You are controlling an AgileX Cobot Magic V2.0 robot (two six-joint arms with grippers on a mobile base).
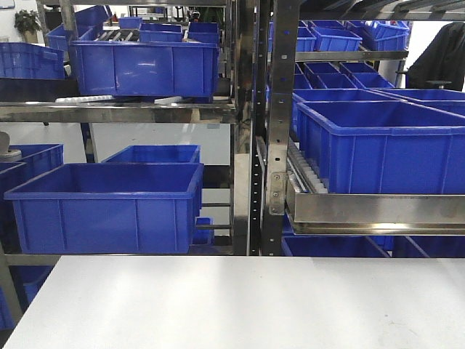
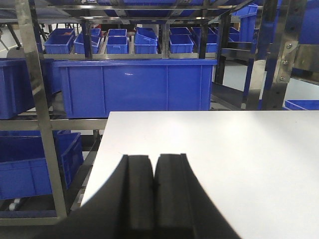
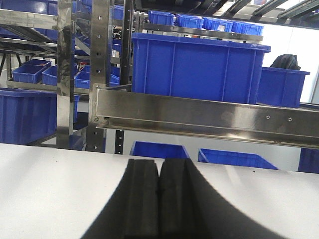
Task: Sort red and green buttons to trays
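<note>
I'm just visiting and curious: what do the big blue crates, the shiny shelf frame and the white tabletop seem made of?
The deep blue rectangular crates look like moulded plastic, semi-gloss: ribbed walls, soft glare. The shiny grey shelf frame looks like stainless steel: mirror-like reflections, bolt heads. The flat white tabletop is matte; laminate or painted board, I cannot tell.

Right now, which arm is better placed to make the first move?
Neither, as far as shown: left gripper and right gripper both sit shut over the white table, and no view shows a button or tray.
</note>
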